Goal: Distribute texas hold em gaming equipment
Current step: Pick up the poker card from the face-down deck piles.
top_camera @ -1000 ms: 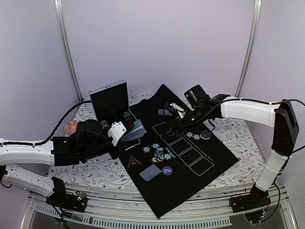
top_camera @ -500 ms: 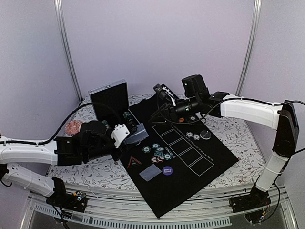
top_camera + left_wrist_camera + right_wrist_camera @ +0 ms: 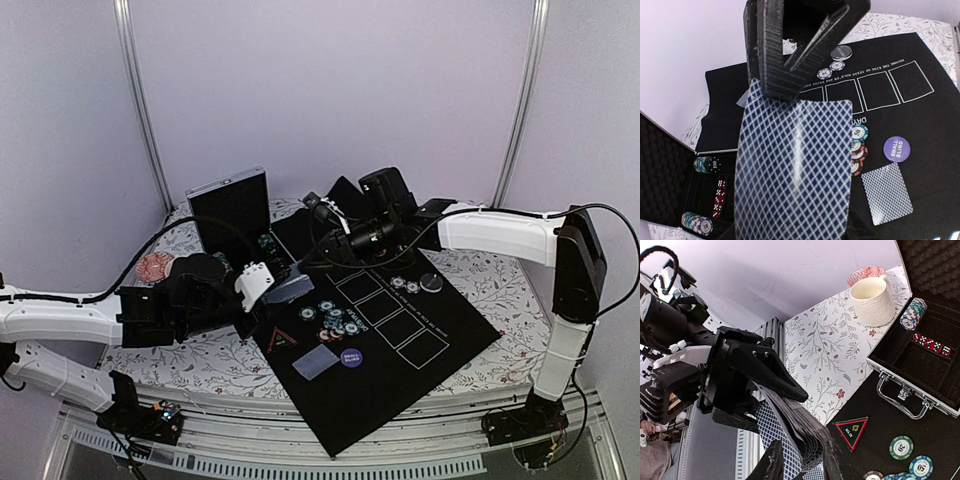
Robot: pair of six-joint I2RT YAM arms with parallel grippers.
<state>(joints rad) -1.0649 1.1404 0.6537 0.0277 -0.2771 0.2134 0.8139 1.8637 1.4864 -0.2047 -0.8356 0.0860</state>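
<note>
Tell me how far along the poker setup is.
Done: chips, a purple button, a red-edged triangle and two face-down cards lie on the mat. In hand: the left fingers are shut on the deck, with the right fingers open near it. Left: the white rectangles are bare, and chip stacks sit in the case.
</note>
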